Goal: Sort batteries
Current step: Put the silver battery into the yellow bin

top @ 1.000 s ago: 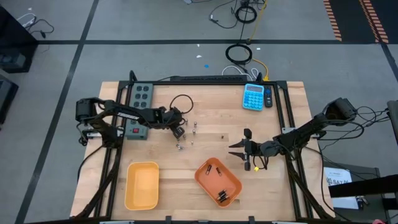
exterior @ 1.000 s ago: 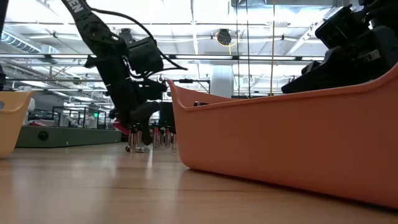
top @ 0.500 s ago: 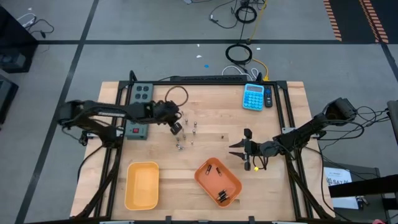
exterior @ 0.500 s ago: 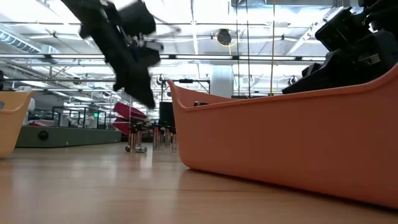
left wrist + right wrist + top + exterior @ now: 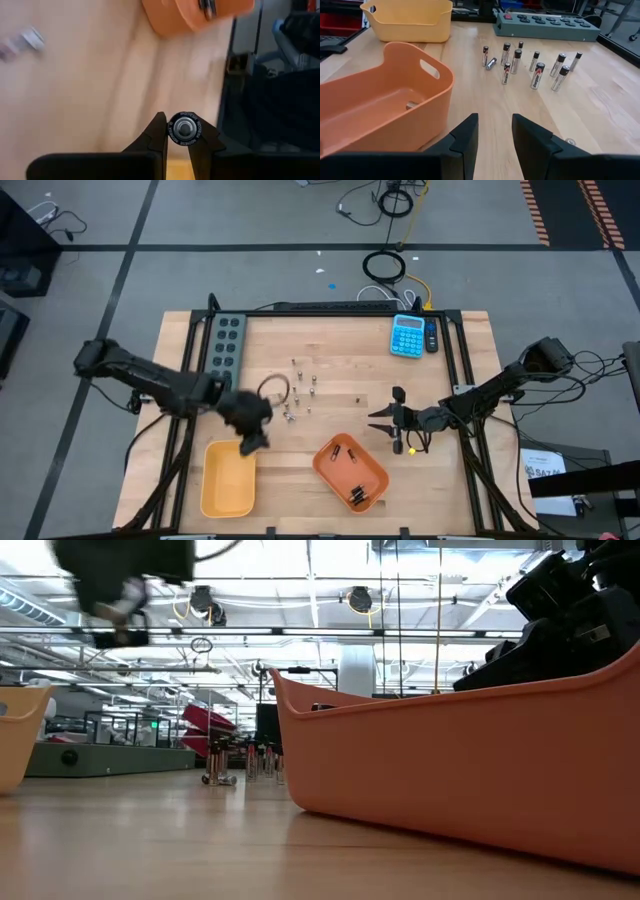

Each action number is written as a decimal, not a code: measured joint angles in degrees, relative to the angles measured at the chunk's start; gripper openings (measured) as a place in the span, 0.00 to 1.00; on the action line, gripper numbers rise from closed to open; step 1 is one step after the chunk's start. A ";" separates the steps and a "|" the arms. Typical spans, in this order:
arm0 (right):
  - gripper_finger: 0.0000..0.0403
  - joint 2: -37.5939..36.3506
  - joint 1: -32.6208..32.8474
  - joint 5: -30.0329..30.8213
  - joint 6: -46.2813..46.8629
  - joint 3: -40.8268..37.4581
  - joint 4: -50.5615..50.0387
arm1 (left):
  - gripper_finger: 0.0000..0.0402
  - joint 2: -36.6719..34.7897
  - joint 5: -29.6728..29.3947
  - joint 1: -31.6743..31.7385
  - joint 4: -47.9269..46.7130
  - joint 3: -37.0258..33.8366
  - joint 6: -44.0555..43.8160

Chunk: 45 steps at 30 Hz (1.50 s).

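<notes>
Batteries on table: a loose group of batteries (image 5: 538,75) stands upright on the wooden table (image 5: 330,350), long axes vertical, between the power strip (image 5: 226,340) and the orange tray (image 5: 351,471); one small cell (image 5: 491,63) in the group lies on its side.
Held battery: a battery (image 5: 184,129) sits between the left fingers, its round end facing the wrist camera, long axis pointing along the view.
Left gripper: the left gripper (image 5: 248,440) is closed on that battery, above the far edge of the yellow tray (image 5: 228,478); in the low view it shows blurred, high above the table.
Right gripper: the right gripper (image 5: 381,420) hangs just beside the orange tray's far corner, fingers (image 5: 466,134) parted a little with nothing between them.
Orange tray: several dark batteries (image 5: 357,494) lie flat at one end, and two more near the other end.
Yellow tray: it is empty.
Elsewhere: a blue calculator (image 5: 407,335) lies near the table's far edge, well apart from the cells.
</notes>
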 joint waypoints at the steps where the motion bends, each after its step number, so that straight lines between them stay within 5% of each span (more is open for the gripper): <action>1: 0.27 0.00 0.00 0.02 0.06 0.00 0.05 | 0.12 0.20 -1.13 -2.55 0.01 0.00 -2.69; 13: 0.27 0.00 -0.02 0.09 1.35 0.00 1.27 | 0.16 6.31 -13.35 -25.86 -11.37 -0.04 -34.28; 19: 0.27 -0.02 0.00 0.07 1.98 0.00 1.56 | 0.31 9.60 -16.58 -27.20 -15.25 -0.13 -38.24; 24: 0.27 0.00 0.00 0.04 2.56 0.00 1.52 | 0.34 8.41 -10.60 -25.95 -11.77 0.19 -38.04; 29: 0.27 0.00 0.00 0.02 2.15 0.00 1.57 | 0.34 6.27 -17.52 -22.89 -9.93 5.94 -26.76; 37: 0.27 -0.01 0.00 0.01 0.94 0.00 1.57 | 0.34 5.66 -46.81 -11.19 -14.27 10.60 0.92; 42: 0.27 -0.01 0.00 -0.20 0.89 0.00 1.44 | 0.35 6.27 -49.80 0.13 -14.35 9.75 12.45; 45: 0.27 0.00 0.00 -0.24 0.46 0.00 1.11 | 0.35 6.25 -45.91 6.45 -7.68 9.21 21.97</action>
